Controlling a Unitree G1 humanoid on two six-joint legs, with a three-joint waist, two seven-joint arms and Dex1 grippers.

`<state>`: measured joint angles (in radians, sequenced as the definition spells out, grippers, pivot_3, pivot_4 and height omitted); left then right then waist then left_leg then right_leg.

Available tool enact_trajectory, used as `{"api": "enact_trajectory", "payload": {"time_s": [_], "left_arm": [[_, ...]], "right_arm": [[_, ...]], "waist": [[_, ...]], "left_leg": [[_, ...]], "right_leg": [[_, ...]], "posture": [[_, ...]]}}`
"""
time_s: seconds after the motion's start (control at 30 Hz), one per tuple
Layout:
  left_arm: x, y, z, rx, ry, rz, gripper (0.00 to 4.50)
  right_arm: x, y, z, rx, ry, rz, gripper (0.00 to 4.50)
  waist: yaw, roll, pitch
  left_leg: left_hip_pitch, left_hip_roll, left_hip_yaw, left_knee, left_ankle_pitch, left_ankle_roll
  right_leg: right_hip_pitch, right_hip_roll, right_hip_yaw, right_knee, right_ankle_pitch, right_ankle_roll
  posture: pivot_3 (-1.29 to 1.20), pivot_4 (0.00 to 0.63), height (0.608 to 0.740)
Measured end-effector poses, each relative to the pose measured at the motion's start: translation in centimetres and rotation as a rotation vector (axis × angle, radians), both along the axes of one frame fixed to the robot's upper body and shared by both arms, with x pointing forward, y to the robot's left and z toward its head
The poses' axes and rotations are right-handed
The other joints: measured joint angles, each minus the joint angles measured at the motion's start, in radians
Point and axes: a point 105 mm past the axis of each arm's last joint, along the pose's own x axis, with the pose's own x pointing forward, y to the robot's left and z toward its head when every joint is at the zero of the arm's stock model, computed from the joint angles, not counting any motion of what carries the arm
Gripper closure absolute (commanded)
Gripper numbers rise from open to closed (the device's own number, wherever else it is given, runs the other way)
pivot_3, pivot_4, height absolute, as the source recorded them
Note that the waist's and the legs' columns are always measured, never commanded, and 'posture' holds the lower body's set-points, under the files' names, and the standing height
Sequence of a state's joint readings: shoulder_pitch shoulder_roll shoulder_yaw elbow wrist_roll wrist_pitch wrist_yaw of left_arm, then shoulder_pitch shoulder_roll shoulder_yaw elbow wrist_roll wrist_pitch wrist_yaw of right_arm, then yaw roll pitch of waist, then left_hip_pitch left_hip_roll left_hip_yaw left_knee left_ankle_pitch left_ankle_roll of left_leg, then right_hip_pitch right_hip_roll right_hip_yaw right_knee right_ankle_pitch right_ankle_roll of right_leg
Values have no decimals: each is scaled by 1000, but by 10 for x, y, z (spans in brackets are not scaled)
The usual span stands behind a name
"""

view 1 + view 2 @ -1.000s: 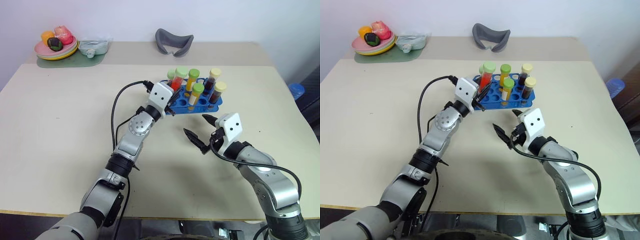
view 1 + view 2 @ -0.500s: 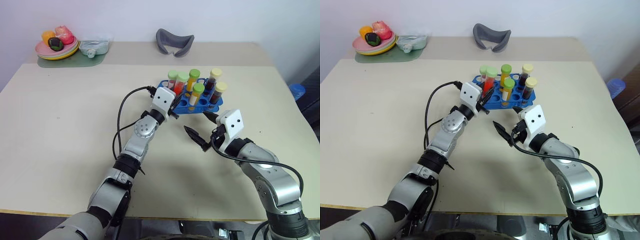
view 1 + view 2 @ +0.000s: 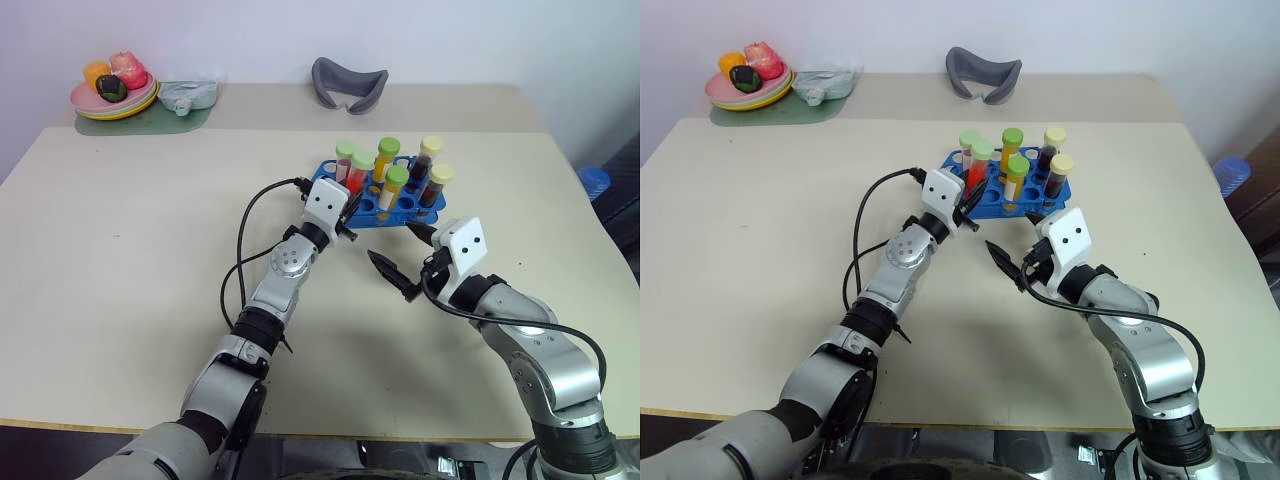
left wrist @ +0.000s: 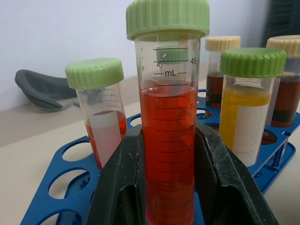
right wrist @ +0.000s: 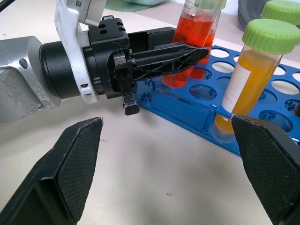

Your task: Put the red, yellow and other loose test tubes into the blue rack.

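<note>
The left gripper (image 3: 349, 208) has its fingers around a red tube (image 4: 168, 140) with a green cap, which stands upright in a near-corner hole of the blue rack (image 3: 400, 210); whether the fingers press it or have just slackened I cannot tell. The right gripper (image 3: 402, 262) hangs wide apart and empty over the surface (image 3: 130, 250), just in front of the rack.
</note>
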<state>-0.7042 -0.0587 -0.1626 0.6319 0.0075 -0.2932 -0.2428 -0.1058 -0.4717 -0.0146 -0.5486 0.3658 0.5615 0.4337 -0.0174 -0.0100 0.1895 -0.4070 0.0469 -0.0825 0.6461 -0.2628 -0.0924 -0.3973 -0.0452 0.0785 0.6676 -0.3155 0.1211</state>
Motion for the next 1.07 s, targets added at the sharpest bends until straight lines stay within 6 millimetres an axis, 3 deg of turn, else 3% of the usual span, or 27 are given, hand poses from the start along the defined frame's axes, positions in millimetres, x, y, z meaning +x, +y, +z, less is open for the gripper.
{"api": "enact_trajectory", "payload": {"time_s": [0.13, 0.17, 0.3, 0.4, 0.57, 0.67, 0.83, 0.93, 1.07], "left_arm": [[1, 2, 0, -18, 14, -2, 323], [2, 4, 0, -23, 15, -1, 107], [-6, 19, 16, -64, -14, -39, 107], [-18, 44, 24, -83, -25, -68, 107], [-45, 123, 24, 2, 34, -41, 107], [-62, 187, 9, 105, 144, 58, 107], [-91, 251, -15, 185, 276, 205, 107], [-103, 264, -24, 176, 324, 244, 107], [-109, 264, -21, 178, 316, 259, 107]], "right_arm": [[0, 0, 1, 0, -2, 2, 0], [0, 1, 1, 0, -3, 3, 0], [1, -4, 4, -19, -8, 3, 0], [-1, -24, 8, -52, -9, -25, 0], [-17, -69, 7, -124, 52, -63, 0], [-24, -110, 4, -157, 106, -145, 0], [-23, -138, 1, -160, 115, -176, 0], [-20, -146, -5, -153, 133, -190, 0], [-10, -140, -8, -151, 123, -155, 0]], "waist": [[-1, 0, 0], [-1, 0, 0], [-2, 0, 0], [-4, 0, 0], [-5, 1, -1], [-3, 1, 0], [-4, 1, 0], [-3, 1, 0], [-4, 1, 0]], "left_leg": [[0, 0, 0, 0, 0, 0], [0, 0, 0, 0, 0, 0], [0, 0, 0, 0, 0, -1], [0, 0, 0, 0, 0, -1], [1, 1, 0, -1, -1, 1], [5, 1, 0, -1, -1, 2], [12, 1, 2, -2, -3, 4], [12, 1, 2, -3, -3, 4], [12, 1, 2, -3, -3, 4]], "right_leg": [[0, 0, 0, 0, 0, 0], [0, 0, 0, 0, 0, 0], [0, 0, 0, 0, 0, 0], [0, 0, 0, 0, 0, 0], [1, 0, 0, 1, 0, 0], [4, 0, 0, 0, 0, 0], [11, 0, 1, -2, 0, 0], [11, 0, 1, -2, 0, 0], [11, 0, 1, -2, 0, 0]], "posture": [[0, 150, 740], [0, 150, 740], [0, 150, 740], [0, 150, 740], [0, 150, 740], [0, 150, 740], [0, 150, 740], [0, 150, 740], [0, 150, 740]]}}
